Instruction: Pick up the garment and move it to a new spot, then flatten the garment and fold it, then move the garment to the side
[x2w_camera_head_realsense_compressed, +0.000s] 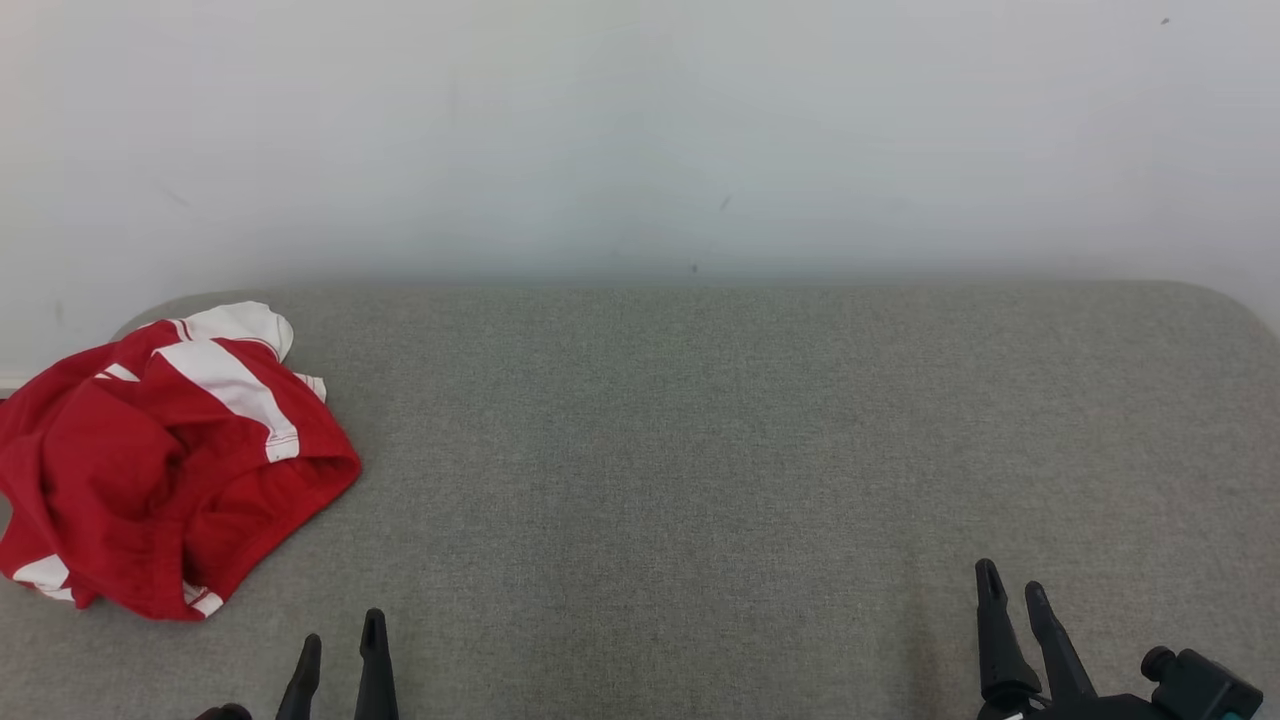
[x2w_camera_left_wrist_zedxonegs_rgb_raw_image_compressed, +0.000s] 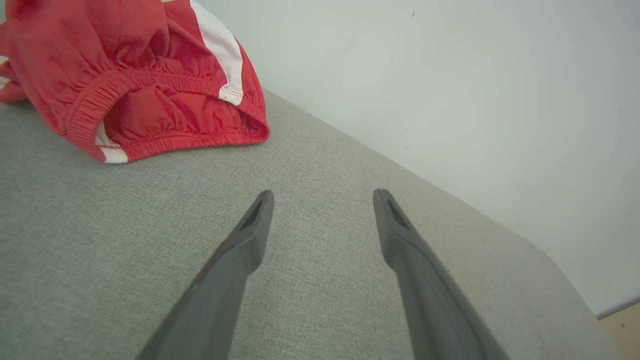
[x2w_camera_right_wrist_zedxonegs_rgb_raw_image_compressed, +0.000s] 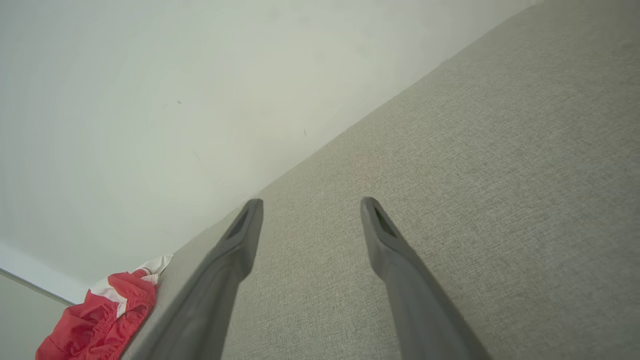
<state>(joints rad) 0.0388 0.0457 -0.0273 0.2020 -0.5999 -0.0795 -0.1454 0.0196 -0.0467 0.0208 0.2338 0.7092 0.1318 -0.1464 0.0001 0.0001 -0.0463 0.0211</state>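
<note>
Plain test room: grey fabric-topped table (x2w_camera_head_realsense_compressed: 760, 450) against white wall (x2w_camera_head_realsense_compressed: 640, 130)

Grey fabric-covered table (x2w_camera_head_realsense_compressed: 760, 450) against white wall; crumpled red-and-white shorts (x2w_camera_head_realsense_compressed: 165, 465) lie at its far-left corner, partly overhanging the left edge.

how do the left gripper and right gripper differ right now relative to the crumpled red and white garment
The left gripper, with long dark fingers, hangs near the crumpled red and white garment at the left end of the grey fabric table; the right gripper is far across from it. The right gripper's fingertips reach higher in the head view than the left gripper's. Both stand open and empty, over bare fabric.
</note>
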